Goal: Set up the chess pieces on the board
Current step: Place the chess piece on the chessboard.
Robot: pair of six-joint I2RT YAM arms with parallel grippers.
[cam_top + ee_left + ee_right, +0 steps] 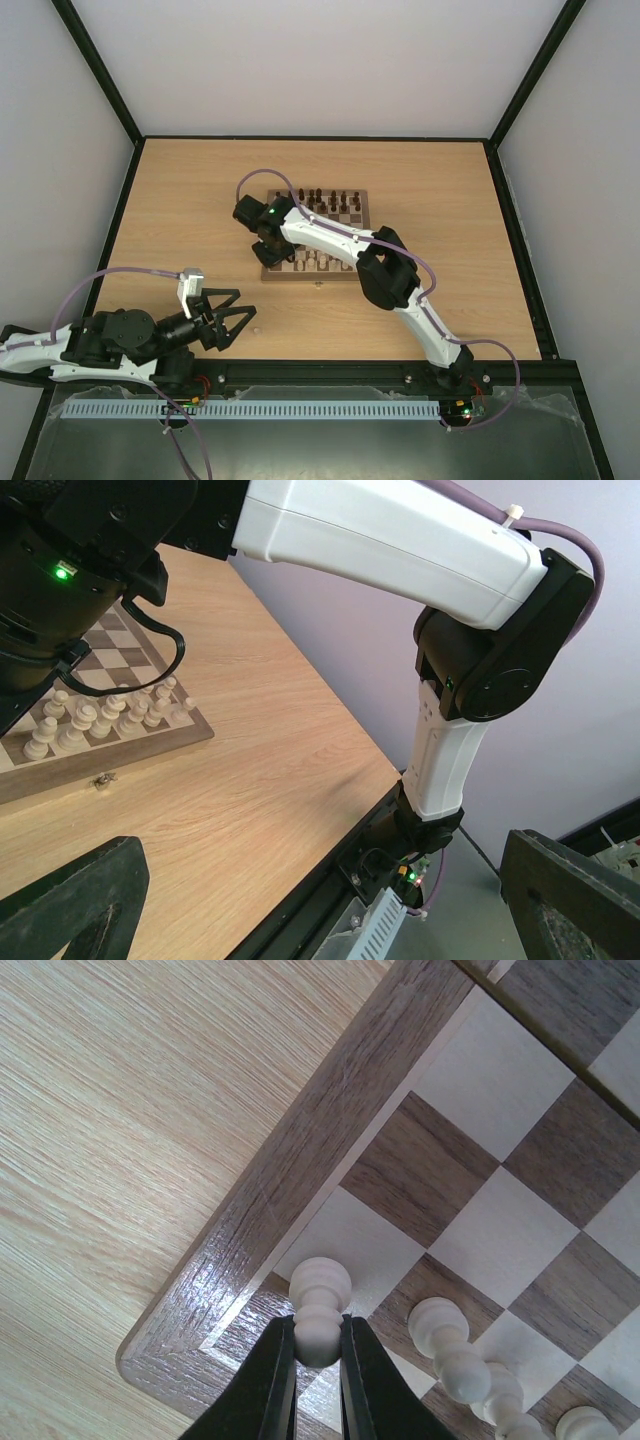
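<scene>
One pale pawn (pixel 320 1282) pinched at its head by the right claw (pixel 318 1338), at the board (pixel 300 1190) corner. Likely light, smooth, tippy; head hold suits. Left claw (pixel 238 315) gapes.

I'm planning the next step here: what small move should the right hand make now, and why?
The right hand is shut on a pale chess piece over the corner squares of the board, beside other pale pieces. Whether it touches down is unclear. So probably lower it gently, then open.
</scene>
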